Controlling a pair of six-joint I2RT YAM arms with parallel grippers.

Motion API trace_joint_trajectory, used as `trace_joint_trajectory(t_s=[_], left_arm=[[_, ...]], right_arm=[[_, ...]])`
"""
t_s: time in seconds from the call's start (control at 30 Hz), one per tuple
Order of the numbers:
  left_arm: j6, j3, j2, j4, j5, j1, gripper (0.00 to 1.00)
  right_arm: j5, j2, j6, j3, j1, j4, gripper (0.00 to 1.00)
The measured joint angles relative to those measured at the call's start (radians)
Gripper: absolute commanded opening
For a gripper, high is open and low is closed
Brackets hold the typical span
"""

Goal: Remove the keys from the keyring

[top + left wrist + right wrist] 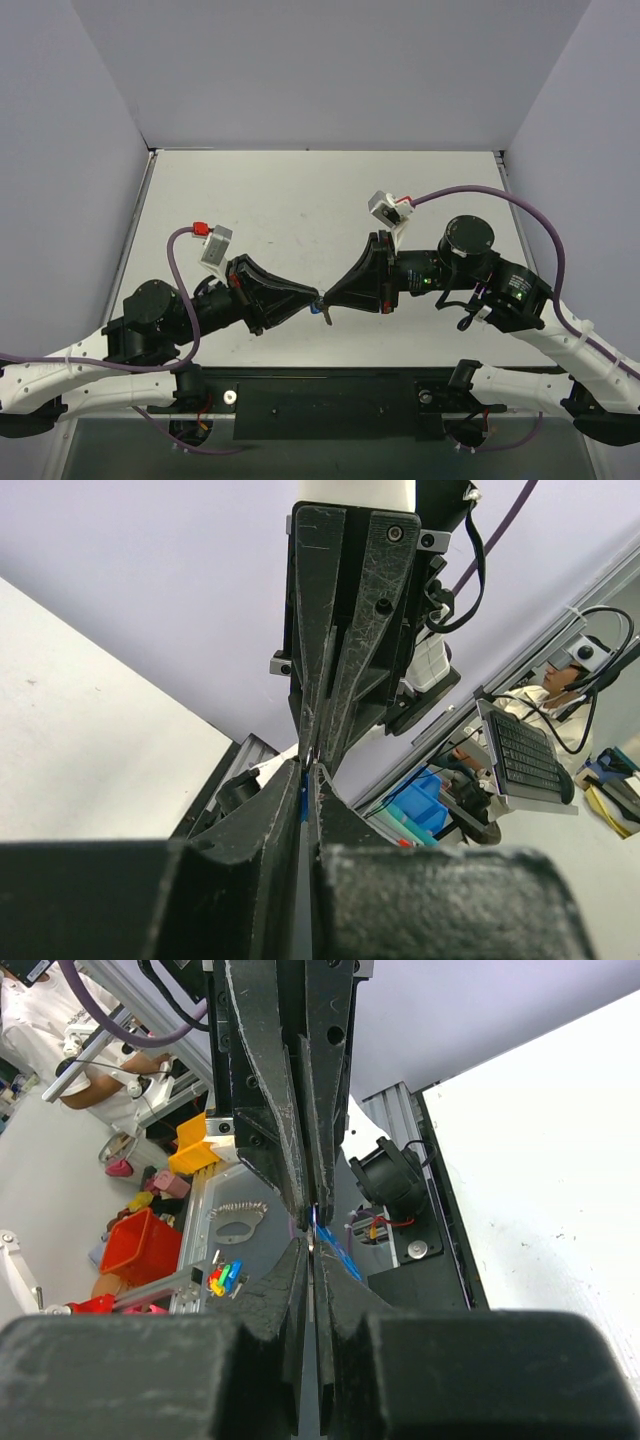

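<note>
Mid-frame, your left gripper (317,296) pinches the small blue oblong plastic keyring (302,800); your right gripper (329,297), meeting it tip to tip, is pressed together.

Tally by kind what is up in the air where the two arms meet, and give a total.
Tools: 2, the left tool and the right tool, tip to tip
Blue key tag: 1
Metal key: 1
Total: 4

Left gripper (315,298), right gripper (329,296) tip to tip, jaws closed
</note>
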State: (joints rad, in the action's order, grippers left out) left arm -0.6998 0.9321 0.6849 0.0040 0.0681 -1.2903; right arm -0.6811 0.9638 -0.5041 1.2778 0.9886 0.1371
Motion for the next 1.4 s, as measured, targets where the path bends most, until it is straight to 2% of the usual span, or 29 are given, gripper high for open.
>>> trace_joint_trajectory(t_s=[0.17, 0.33, 0.5, 0.67, 0.7, 0.73, 0.77, 0.8, 1.1, 1.4], left_arm=[[0.0, 0.004, 0.005, 0.0, -0.003, 0.0, 0.18], [0.003, 0.015, 0.011, -0.002, -0.005, 0.0, 0.31], [0.004, 0.024, 0.016, -0.001, -0.006, 0.0, 0.32], [0.005, 0.034, 0.023, -0.002, -0.008, 0.0, 0.18], [0.004, 0.034, 0.024, -0.002, -0.008, 0.0, 0.12], [0.005, 0.034, 0.025, -0.003, -0.007, 0.0, 0.1], [0.005, 0.034, 0.026, -0.003, -0.008, 0.0, 0.01], [0.005, 0.034, 0.028, -0.003, -0.009, 0.0, 0.0], [0.01, 0.06, 0.046, -0.027, -0.029, 0.0, 0.0], [0.066, 0.235, 0.148, -0.219, -0.114, 0.0, 0.0]], right_arm=[[-0.002, -0.004, 0.0, -0.001, -0.001, 0.001, 0.0], [-0.004, -0.006, 0.0, -0.001, -0.001, -0.002, 0.0], [-0.004, -0.006, 0.0, -0.002, -0.001, -0.002, 0.0], [-0.006, -0.006, 0.0, -0.002, -0.001, -0.003, 0.0], [-0.008, -0.006, 0.0, -0.002, -0.001, -0.005, 0.0], [-0.009, -0.006, 0.0, -0.002, -0.001, -0.006, 0.0], [-0.013, -0.006, 0.0, -0.002, -0.001, -0.006, 0.0], [-0.014, -0.006, 0.0, -0.002, -0.001, -0.005, 0.0], [-0.03, -0.007, 0.0, 0.0, -0.001, 0.003, 0.0], [-0.087, 0.031, 0.048, 0.088, -0.001, 0.147, 0.0]])
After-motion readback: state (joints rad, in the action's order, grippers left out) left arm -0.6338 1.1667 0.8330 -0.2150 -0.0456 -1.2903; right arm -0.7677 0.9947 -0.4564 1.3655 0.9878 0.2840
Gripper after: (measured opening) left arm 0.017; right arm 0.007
